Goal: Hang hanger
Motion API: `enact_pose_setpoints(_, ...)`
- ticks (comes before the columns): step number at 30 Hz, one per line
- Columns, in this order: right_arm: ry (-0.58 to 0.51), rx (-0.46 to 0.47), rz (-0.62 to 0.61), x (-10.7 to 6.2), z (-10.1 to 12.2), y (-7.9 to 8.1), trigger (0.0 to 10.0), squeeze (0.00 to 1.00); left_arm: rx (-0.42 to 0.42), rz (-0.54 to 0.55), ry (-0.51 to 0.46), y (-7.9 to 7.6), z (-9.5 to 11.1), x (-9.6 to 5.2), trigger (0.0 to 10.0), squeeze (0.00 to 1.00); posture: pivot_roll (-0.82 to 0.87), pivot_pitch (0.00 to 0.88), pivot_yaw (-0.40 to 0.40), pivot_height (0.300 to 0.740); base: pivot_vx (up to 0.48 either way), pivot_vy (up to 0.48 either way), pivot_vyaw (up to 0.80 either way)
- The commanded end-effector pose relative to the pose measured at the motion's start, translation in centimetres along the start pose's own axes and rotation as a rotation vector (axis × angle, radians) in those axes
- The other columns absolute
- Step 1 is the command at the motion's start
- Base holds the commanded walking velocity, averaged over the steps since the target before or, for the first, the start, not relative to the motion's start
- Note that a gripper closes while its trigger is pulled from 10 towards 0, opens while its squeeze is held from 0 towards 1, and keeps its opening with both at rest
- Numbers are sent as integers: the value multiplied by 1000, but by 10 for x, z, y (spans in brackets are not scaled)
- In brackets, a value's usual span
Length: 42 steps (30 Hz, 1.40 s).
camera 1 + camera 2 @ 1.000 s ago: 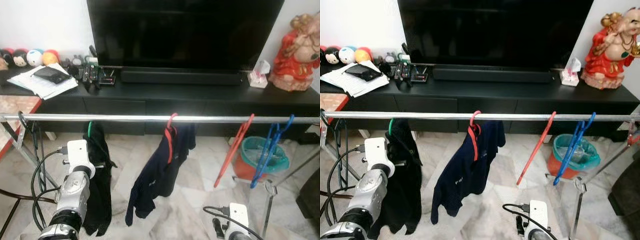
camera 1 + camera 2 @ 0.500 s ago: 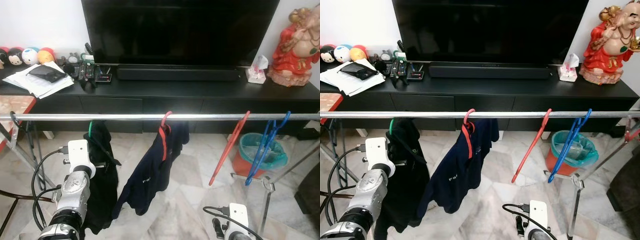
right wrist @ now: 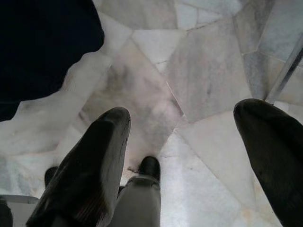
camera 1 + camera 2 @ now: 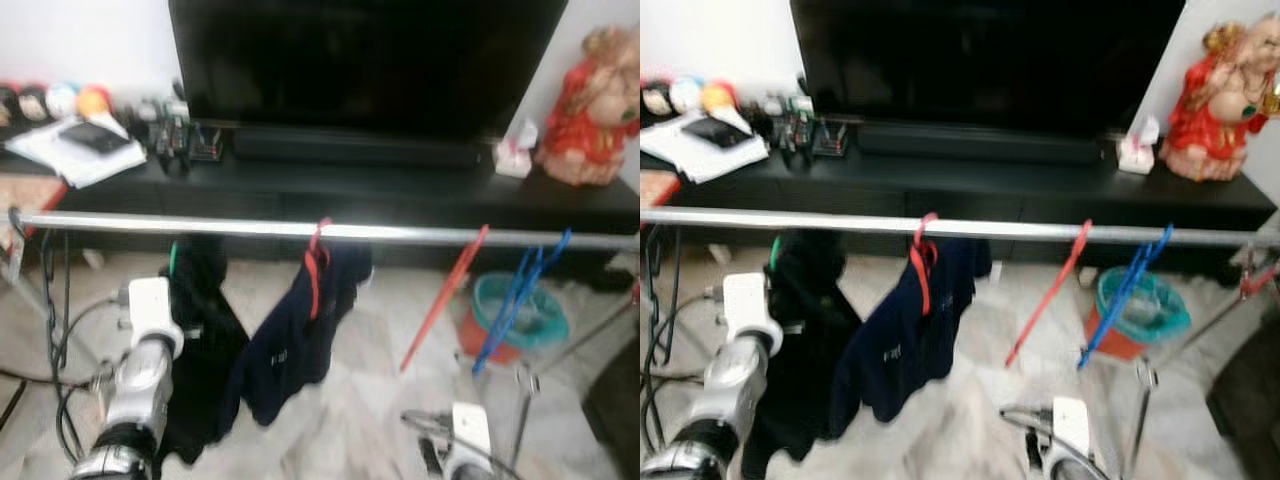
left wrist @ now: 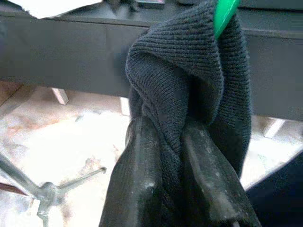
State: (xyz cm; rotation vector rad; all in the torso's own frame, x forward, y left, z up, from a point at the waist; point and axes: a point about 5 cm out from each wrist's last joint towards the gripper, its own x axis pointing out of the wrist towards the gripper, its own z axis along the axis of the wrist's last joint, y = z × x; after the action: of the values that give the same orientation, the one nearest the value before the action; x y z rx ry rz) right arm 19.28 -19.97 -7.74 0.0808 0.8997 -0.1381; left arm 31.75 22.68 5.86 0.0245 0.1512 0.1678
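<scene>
Black garment [image 5: 189,99] pinched in left gripper [image 5: 175,156] | right gripper [image 3: 184,142] low, fingers [image 3: 94,156] spread

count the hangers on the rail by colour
green hanger: 1, under the black garment that the left gripper grips
red hangers: 2, one carrying the navy shirt, one bare
blue hanger: 1, bare
total: at least 5 on the rail, counting the black one at the left end
</scene>
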Motion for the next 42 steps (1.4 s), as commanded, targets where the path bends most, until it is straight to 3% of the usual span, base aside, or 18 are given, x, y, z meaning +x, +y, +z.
enact_pose_setpoints(1,7,-3,-15,-1,-2,-5,10000,0,7,-2,-43,-3,8,2,10000,0,99,0,-49,740,0,-319,0)
enact_pose_setpoints(14,8,-5,-4,-1,-1,-5,10000,0,51,61,-45,15,18,7,10000,0,95,0,-58,740,0,-18,0)
enact_pose_setpoints(20,8,-8,0,-1,-1,-5,10000,0,88,-14,-43,24,30,15,10000,0,94,0,-59,740,0,0,0)
enact_pose_setpoints(22,8,-10,2,-1,-1,-6,10000,0,168,-59,10,38,32,17,10000,0,89,0,-61,740,0,0,0)
enact_pose_setpoints(26,10,-19,6,-1,-1,-7,10000,0,187,-63,44,49,37,21,10000,0,93,0,-69,740,0,0,0)
enact_pose_setpoints(33,11,-40,12,-1,0,-8,10000,0,146,-72,37,38,50,31,10000,0,75,0,-75,740,0,0,0)
enact_pose_setpoints(42,5,-38,-4,-1,0,-10,10000,0,75,-43,-61,26,75,42,10000,0,70,0,-77,740,0,0,0)
